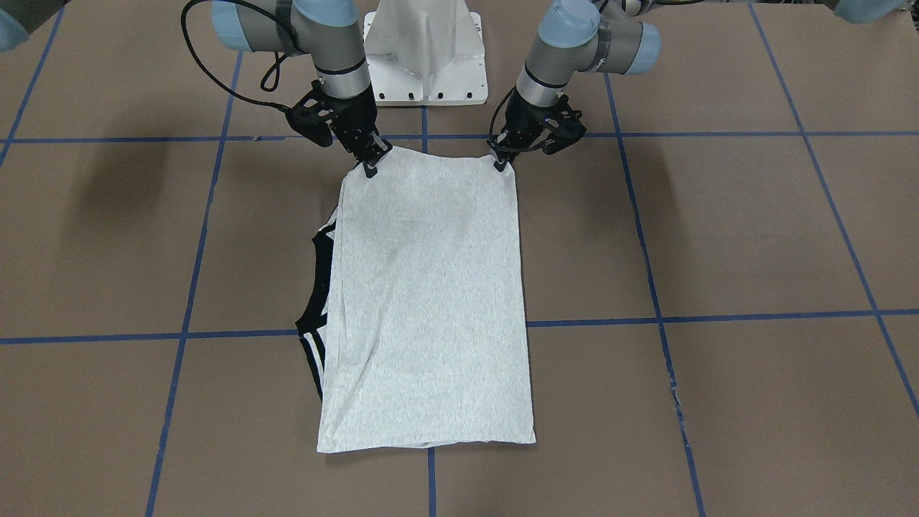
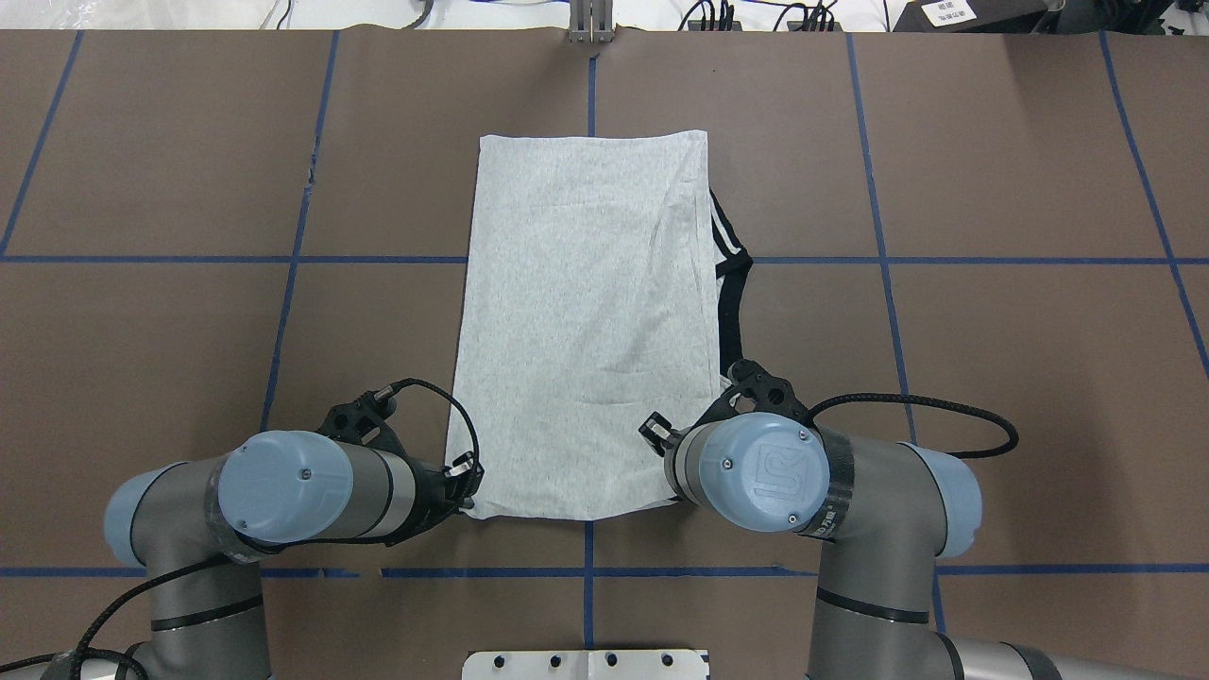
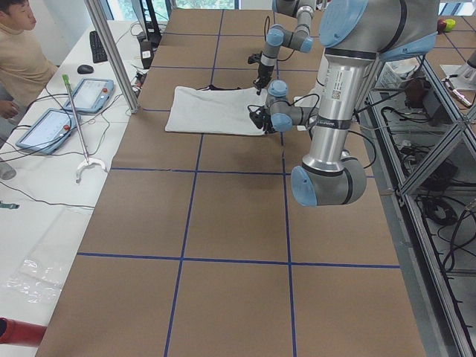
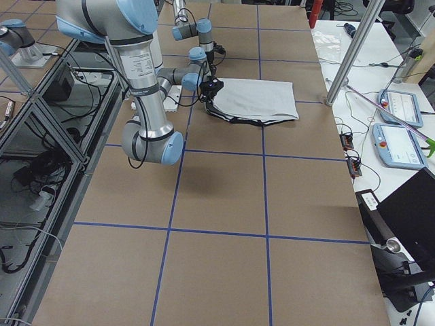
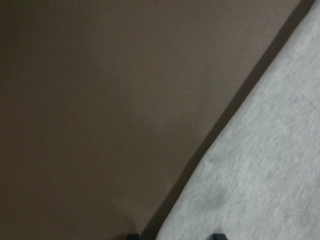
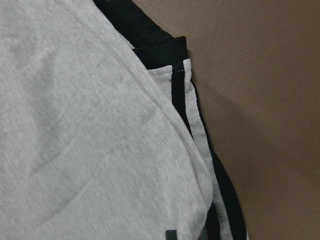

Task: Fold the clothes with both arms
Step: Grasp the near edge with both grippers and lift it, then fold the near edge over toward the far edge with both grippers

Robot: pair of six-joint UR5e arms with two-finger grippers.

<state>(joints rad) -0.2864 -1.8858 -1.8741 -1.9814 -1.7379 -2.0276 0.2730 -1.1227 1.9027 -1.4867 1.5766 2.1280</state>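
Note:
The grey T-shirt (image 1: pixel 431 301) lies folded in a long rectangle, plain back up, across the table's middle (image 2: pixel 586 321). Its black collar and shoulder stripes (image 2: pixel 729 274) stick out along the robot's right edge. My left gripper (image 1: pixel 500 165) sits at the shirt's near corner (image 2: pixel 466 486). In the left wrist view its fingertips (image 5: pixel 217 236) stand apart, straddling the cloth edge. My right gripper (image 1: pixel 371 168) is at the other near corner, its tips pinched on the cloth. Only one fingertip (image 6: pixel 170 234) shows in the right wrist view. The printed front is hidden.
The white pedestal (image 1: pixel 425 57) stands just behind the shirt's near edge. Blue tape lines (image 2: pixel 586 571) grid the brown table. An operator (image 3: pixel 18 44), tablets (image 3: pixel 89 93) and a metal pole (image 3: pixel 111 52) are at the far side bench.

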